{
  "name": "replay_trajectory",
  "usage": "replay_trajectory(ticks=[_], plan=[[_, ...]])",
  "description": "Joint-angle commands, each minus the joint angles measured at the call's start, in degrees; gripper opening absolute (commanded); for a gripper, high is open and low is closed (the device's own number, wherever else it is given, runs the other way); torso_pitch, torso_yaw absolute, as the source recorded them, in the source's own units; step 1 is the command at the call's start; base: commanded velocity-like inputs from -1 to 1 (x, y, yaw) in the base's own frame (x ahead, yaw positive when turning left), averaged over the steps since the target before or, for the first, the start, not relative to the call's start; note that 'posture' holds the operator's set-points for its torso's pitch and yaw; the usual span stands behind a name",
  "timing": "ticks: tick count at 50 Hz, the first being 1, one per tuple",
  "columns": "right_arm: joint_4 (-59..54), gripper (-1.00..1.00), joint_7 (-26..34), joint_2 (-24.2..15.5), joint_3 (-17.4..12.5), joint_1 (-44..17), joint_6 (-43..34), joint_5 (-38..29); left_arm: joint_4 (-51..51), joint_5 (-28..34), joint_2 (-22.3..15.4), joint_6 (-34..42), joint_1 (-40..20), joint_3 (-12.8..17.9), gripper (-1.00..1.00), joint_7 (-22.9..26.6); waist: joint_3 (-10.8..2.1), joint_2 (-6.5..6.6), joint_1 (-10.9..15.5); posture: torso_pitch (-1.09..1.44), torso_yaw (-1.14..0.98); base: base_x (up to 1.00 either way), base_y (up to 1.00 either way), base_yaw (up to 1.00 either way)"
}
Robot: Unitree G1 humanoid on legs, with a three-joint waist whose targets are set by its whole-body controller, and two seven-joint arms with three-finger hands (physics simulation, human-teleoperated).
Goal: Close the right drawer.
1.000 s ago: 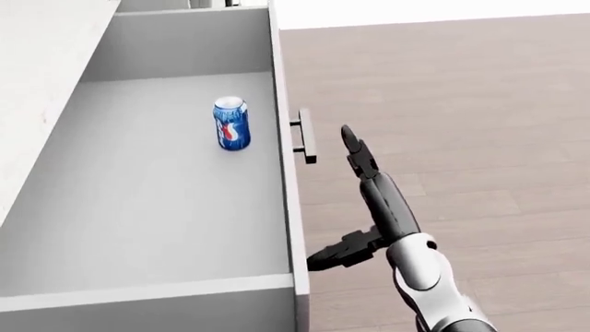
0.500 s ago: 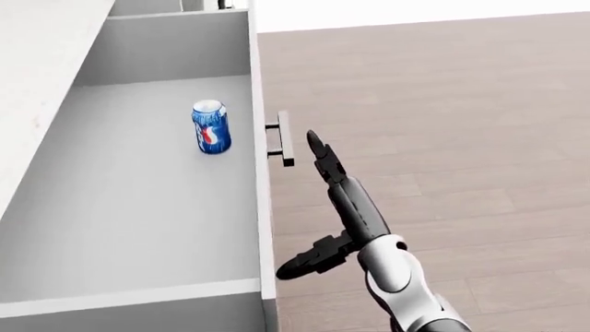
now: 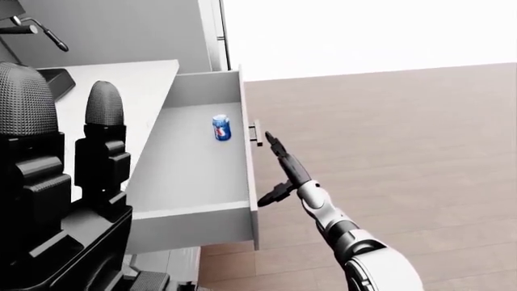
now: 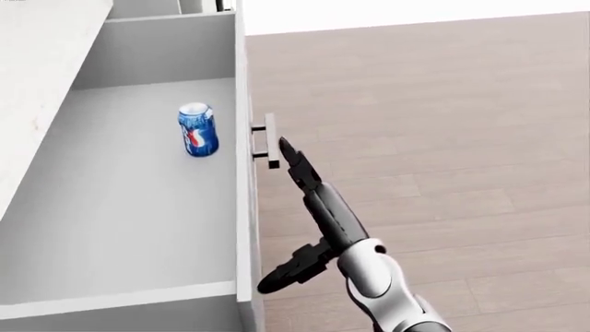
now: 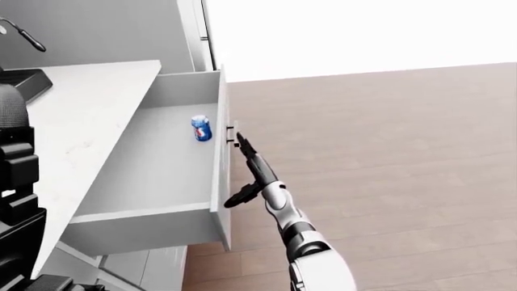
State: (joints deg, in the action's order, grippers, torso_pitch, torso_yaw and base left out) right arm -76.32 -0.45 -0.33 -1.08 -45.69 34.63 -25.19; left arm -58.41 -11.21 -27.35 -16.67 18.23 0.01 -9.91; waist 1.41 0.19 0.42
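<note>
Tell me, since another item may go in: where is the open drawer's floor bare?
Drawer floor is bare below the can down to the lower wall, and left of it. Crowded only outside, where the right hand nears the handle.

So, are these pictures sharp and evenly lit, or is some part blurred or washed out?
Head view: sharp, with flat, soft light; the can casts almost no shadow in the drawer. Left-eye view: the left hand fills the left side as a dark mass. Both eye views: the area above the floor is pure white, without detail.
</note>
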Motion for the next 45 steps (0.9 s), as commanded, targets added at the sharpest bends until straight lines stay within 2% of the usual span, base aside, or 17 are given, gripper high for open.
replay_trajectory(ticks=[1,45], plan=[[1.32,1.00,2.10,1.67,1.15,-1.47,2.79,-0.94,-1.57,-0.25,-0.64,-1.07,-0.27,0.73,1.00,-0.68,-0.91,0.27,0.41,0.00,0.00,0.00,0.00,0.00],[1.13,1.00,2.24,5.55,2.84,-0.40,3.23,-3.85,-1.57,-0.68,-1.76,-2.30,0.60,1.38,1.00,-1.60,-1.05,0.52,0.24,0.00,0.00,0.00,0.00,0.00]])
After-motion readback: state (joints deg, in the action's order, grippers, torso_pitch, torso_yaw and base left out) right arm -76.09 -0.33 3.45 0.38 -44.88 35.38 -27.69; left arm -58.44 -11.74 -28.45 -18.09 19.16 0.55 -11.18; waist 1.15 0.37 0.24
